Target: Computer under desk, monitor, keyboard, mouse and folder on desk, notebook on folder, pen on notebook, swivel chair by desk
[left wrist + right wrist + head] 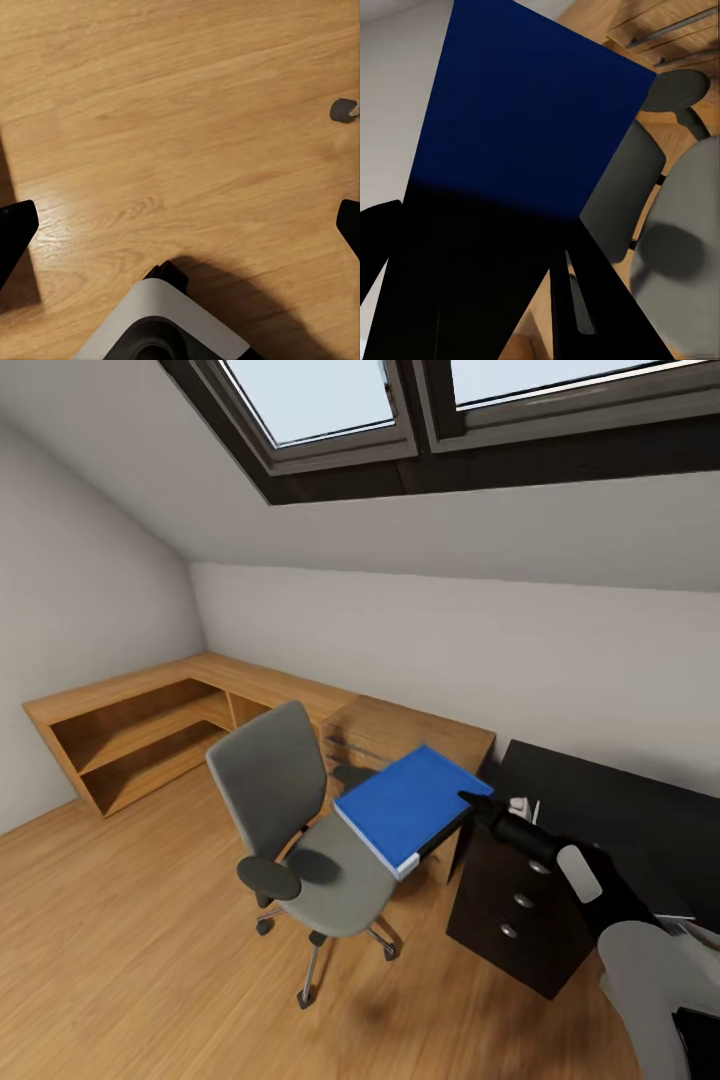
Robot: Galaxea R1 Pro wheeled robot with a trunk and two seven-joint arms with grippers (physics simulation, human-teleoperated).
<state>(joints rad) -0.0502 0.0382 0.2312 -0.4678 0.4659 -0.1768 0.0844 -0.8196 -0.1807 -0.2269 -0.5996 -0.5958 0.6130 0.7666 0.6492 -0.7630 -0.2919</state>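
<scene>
**Folder held aloft between chair and counter**

The blue folder is gripped at its edge by the right tool, the fingers being closed on it. It is held clear of the swivel chair, above the seat's outer side and just beside the corner of the black counter. In the right wrist view the folder is seen between the dark fingers, with the chair's seat and armrest behind. The left tool is spread wide over bare wooden floor, nothing being held. A light-wood shelf unit is noted along the far wall, beneath a skylight.
</scene>
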